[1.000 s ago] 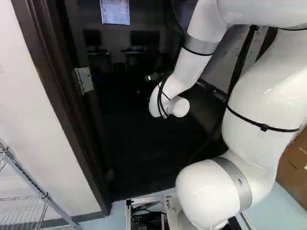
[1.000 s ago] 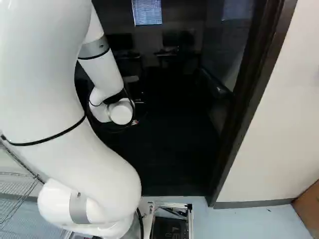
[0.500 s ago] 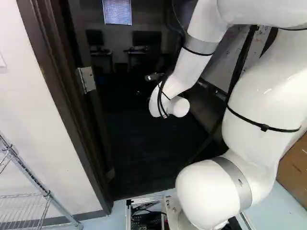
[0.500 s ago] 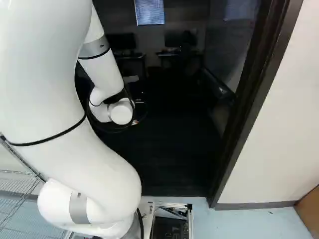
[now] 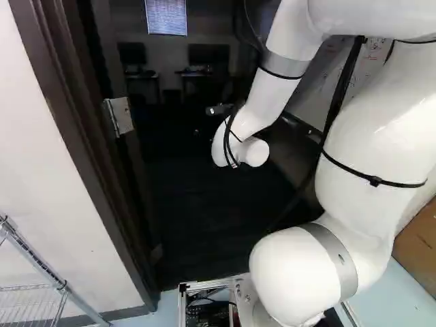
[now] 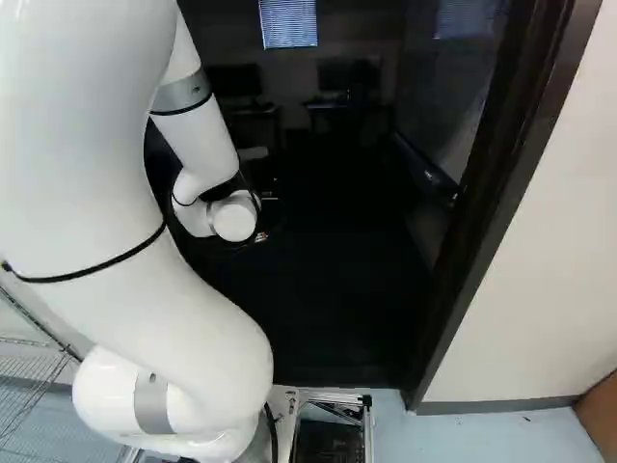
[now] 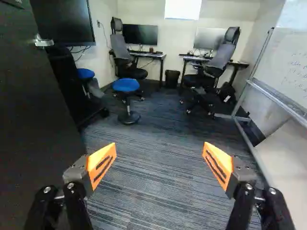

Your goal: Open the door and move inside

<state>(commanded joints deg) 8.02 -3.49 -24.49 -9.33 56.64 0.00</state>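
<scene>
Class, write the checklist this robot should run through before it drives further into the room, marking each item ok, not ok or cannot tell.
1. Door open: ok, the way into the room shows beside it.
2. Gripper free of the door handle: ok, fingers apart, nothing between them.
3. Carpet just ahead free of furniture: ok, the nearer blue stool stands farther in.
4. Base fully inside: not ok, its front is only about at the threshold.
5. Enough side room at the door frame for the whole base: cannot tell.
6. Path clear of the whiteboard stand: cannot tell.
</scene>
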